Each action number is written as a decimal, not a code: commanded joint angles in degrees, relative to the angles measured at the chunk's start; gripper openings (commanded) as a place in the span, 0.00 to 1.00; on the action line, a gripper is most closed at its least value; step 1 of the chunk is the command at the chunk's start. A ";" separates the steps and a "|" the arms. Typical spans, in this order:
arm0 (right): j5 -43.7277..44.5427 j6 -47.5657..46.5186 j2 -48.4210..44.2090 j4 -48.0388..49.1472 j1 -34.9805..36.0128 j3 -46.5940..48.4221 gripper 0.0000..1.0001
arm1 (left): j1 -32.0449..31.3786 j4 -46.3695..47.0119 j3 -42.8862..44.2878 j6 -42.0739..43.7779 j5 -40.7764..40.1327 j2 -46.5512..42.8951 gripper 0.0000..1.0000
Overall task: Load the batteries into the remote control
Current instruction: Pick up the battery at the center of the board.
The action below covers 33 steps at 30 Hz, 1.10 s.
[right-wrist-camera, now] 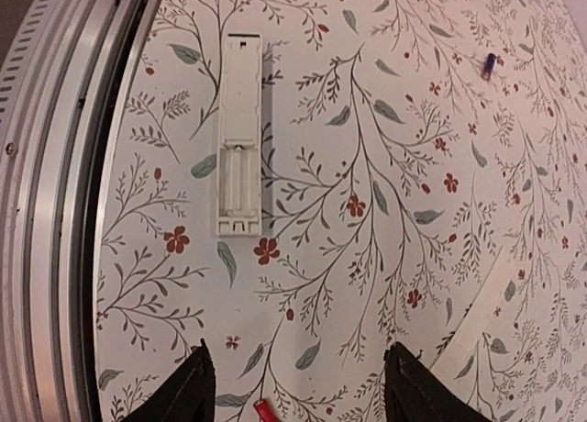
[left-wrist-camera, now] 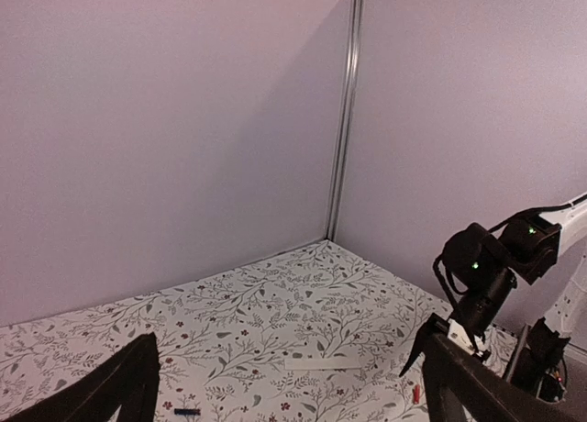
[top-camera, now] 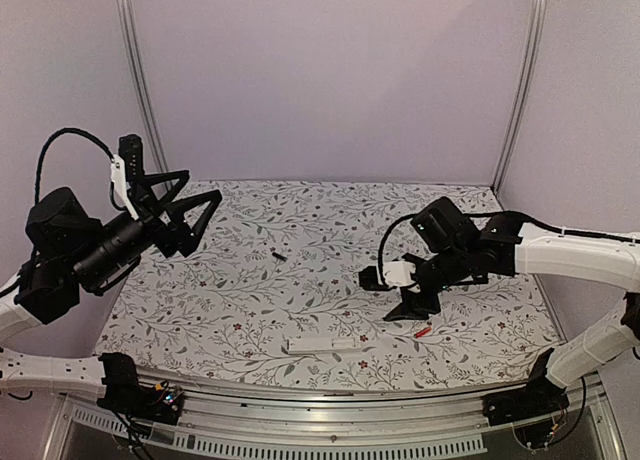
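Note:
The remote control [top-camera: 325,345] is a slim white bar lying near the table's front edge. In the right wrist view [right-wrist-camera: 238,133] it lies with its empty battery bay [right-wrist-camera: 237,179] facing up. The red-orange battery [top-camera: 424,331] lies right of it and shows at the bottom edge of the right wrist view [right-wrist-camera: 264,411]. The black battery [top-camera: 279,255] lies mid-table. My right gripper [top-camera: 392,295] is open and empty, low over the cloth beside the red battery [right-wrist-camera: 299,349]. My left gripper [top-camera: 203,184] is open and empty, raised high at the left [left-wrist-camera: 289,349].
A metal rail [right-wrist-camera: 46,165] runs along the table's near edge, just beyond the remote. Lilac walls with metal corner posts [top-camera: 140,80] close the back and sides. The left wrist view also shows a flat white strip, the black battery [left-wrist-camera: 186,411] and the right arm [left-wrist-camera: 486,266].

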 commanded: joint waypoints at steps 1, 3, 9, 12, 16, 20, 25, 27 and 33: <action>4.18 -4.70 0.95 -6.84 -5.72 -7.61 0.61 | 0.76 -0.48 -1.69 0.85 0.15 -1.34 1.00; 4.65 -6.49 0.27 -7.84 -6.72 -9.41 0.59 | 0.72 -0.61 -1.69 1.04 0.13 -1.46 1.00; 10.73 -7.47 2.03 -8.10 -8.14 -11.08 0.53 | 0.77 -0.66 -2.01 1.17 0.06 -2.05 1.00; 11.48 -8.37 4.82 -7.19 -9.17 -10.64 0.49 | 0.87 -0.29 -2.60 1.14 0.11 -2.46 1.00; 13.13 -8.34 9.28 -7.13 -9.94 -9.52 0.45 | 0.80 -0.45 -2.64 1.15 0.31 -2.70 1.00; 13.73 -8.19 13.90 -7.02 -10.23 -7.99 0.40 | 0.81 -0.55 -2.73 1.43 0.05 -3.01 1.00; 11.08 -6.67 16.33 -8.99 -10.29 -6.00 0.30 | 0.86 -0.73 -2.88 2.03 -0.16 -2.97 1.00; 10.80 -6.46 16.34 -9.37 -10.16 -6.11 0.28 | 0.80 -0.66 -3.05 2.09 -0.36 -3.00 1.00; 10.22 -6.97 16.15 -9.44 -8.46 -5.86 0.09 | 0.83 -2.01 -3.23 1.82 -1.57 -1.31 1.00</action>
